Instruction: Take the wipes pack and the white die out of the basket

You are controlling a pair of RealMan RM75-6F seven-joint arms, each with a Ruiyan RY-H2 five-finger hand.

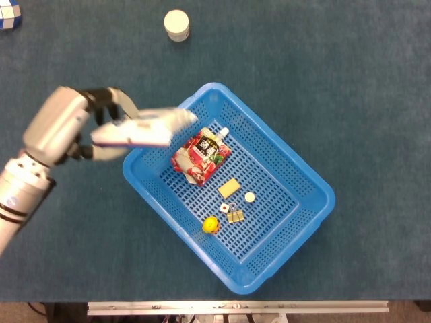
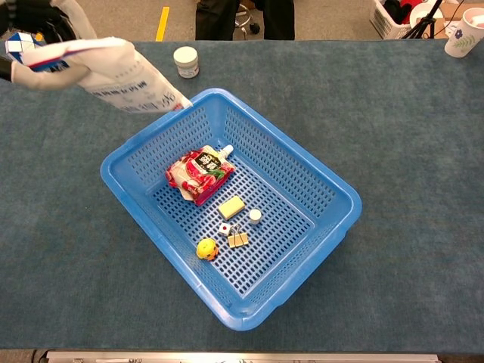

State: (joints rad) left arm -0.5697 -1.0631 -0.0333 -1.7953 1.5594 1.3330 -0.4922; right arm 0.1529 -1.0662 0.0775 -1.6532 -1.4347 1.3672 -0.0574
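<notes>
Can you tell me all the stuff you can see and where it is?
basket: 1, blue, table middle
wipes pack: 1, white, held above the basket's left corner
white die: 1, in basket
red pouch: 1, in basket
yellow block: 1, in basket
white cap: 1, in basket
binder clip: 1, gold, in basket
yellow toy: 1, in basket
white jar: 1, far table
puzzle toy: 1, blue-white, far left corner
left hand: 1, silver, gripping the pack

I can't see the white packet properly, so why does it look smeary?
Head view: the white plastic wipes pack in the left hand is motion-blurred, while the blue plastic basket stays sharp. Chest view: the pack is softer too, its print unreadable, and the hand is mostly cut off.
</notes>
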